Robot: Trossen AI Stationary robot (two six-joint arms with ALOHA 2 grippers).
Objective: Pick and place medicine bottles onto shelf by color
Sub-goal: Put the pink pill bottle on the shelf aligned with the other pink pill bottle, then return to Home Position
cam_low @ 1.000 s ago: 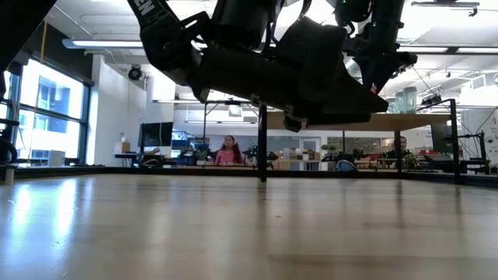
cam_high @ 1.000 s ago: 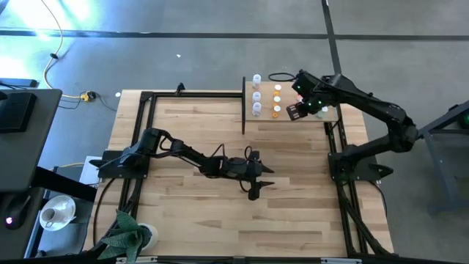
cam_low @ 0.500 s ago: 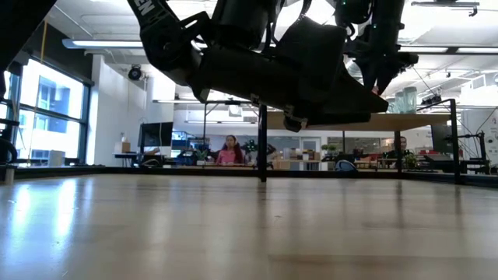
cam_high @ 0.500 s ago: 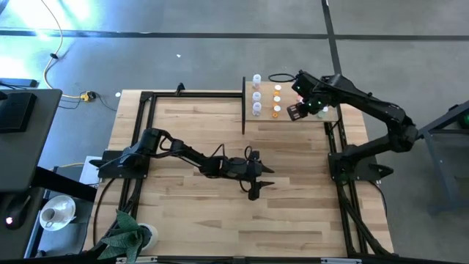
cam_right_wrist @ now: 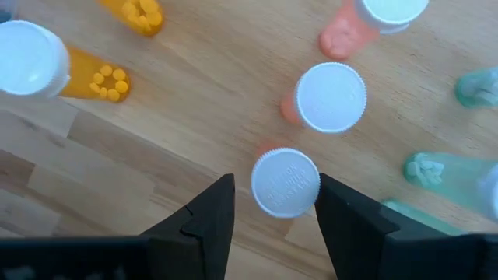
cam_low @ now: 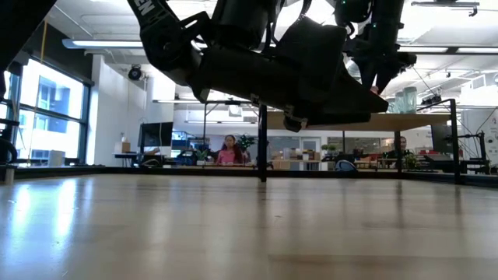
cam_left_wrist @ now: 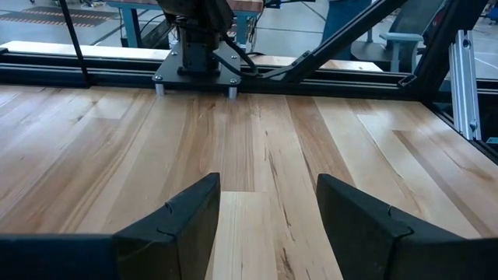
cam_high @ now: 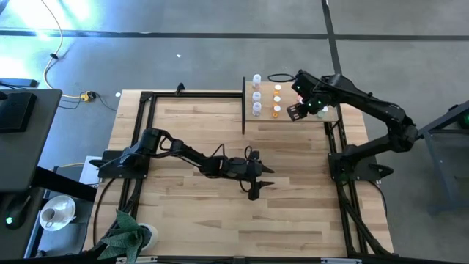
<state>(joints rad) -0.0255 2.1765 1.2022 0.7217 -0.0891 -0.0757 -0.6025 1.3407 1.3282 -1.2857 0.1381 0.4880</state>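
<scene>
While right fingers (cam_right_wrist: 268,206) straddle pink bottle (cam_right_wrist: 285,182) | shelf (cam_right_wrist: 194,117) | upright

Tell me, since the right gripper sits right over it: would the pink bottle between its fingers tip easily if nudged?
Probably. The pink bottle stands upright on the shelf, topped by a broad white cap. Pink neighbours stand close, so it might knock them.

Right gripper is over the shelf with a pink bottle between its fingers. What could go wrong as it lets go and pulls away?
1. The pink bottle sits close to the right gripper's fingers; lifting off crooked could tip it.
2. Another pink bottle and the green bottles stand close by on the shelf, so a sideways retreat may knock them over.

The left gripper waits open above the tabletop.
</scene>
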